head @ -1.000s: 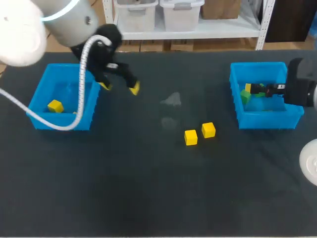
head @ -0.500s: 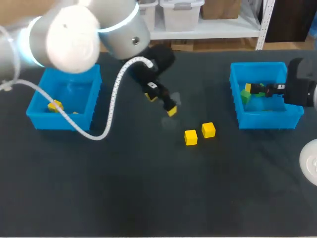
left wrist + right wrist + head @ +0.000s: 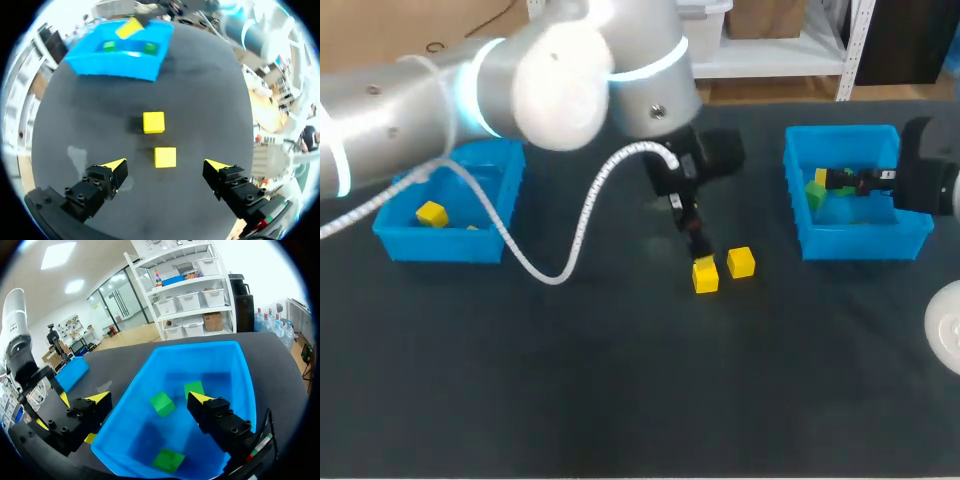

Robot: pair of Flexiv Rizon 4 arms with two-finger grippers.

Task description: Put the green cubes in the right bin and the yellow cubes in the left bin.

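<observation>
Two yellow cubes lie side by side mid-table, one (image 3: 705,276) nearer me and one (image 3: 741,262) further right. My left gripper (image 3: 700,250) hangs open just over them; in the left wrist view the near cube (image 3: 165,157) sits between the fingertips' line and the other cube (image 3: 153,122) lies ahead. My right gripper (image 3: 150,400) stays open above the right bin (image 3: 235,365), which holds three green cubes (image 3: 162,404) (image 3: 194,389) (image 3: 168,460). The left bin (image 3: 405,240) holds a yellow cube (image 3: 432,213).
The right bin (image 3: 860,238) stands at the table's right side, with my right gripper (image 3: 828,180) reaching over its rim. My left arm's white cable (image 3: 580,225) loops over the table between the left bin and the cubes.
My left arm has swung from beside the left bin across to the table's middle and come down over the two yellow cubes, still open. The right arm has not moved.
</observation>
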